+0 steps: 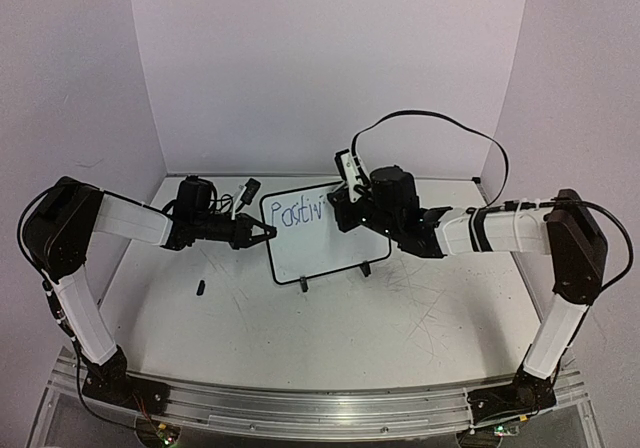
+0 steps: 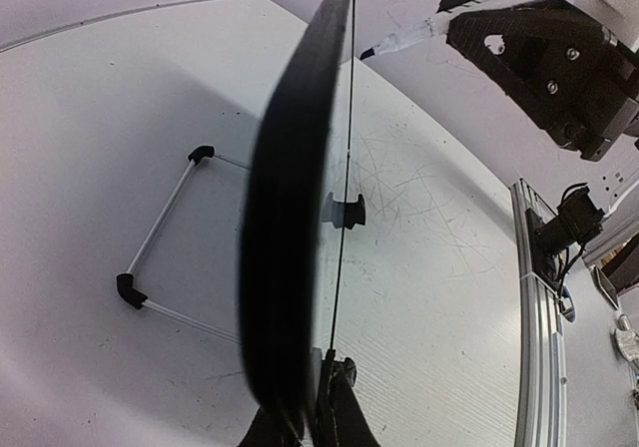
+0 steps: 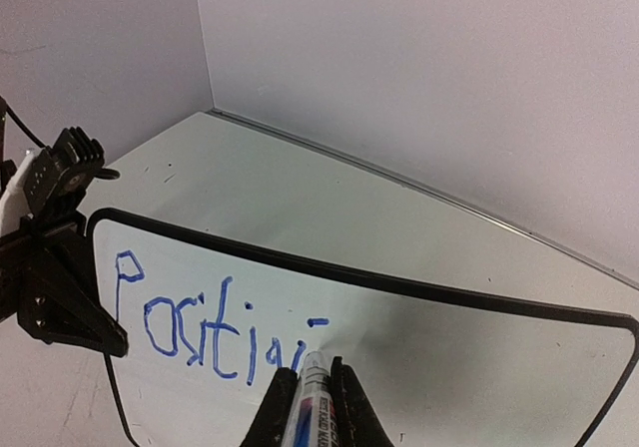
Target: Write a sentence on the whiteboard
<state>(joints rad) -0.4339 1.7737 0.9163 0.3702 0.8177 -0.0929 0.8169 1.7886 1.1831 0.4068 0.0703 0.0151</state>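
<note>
The whiteboard (image 1: 325, 243) stands upright on its two feet at the table's middle. The sentence (image 1: 299, 212) on it is blue handwriting that reads "Positiv" (image 3: 200, 332) along the top left. My right gripper (image 3: 312, 379) is shut on a white marker (image 3: 318, 407), whose tip touches the board just right of the last letter. My left gripper (image 1: 266, 233) is shut on the whiteboard's left edge. In the left wrist view the whiteboard (image 2: 290, 218) runs edge-on from my left gripper (image 2: 321, 407), and the marker (image 2: 439, 28) points at it from the upper right.
A small black cap (image 1: 200, 288) lies on the table left of the board. A thin white rod frame with black corners (image 2: 160, 237) lies behind the board. Purple walls (image 1: 330, 68) close the back and sides. A metal rail (image 1: 320, 408) runs along the near edge.
</note>
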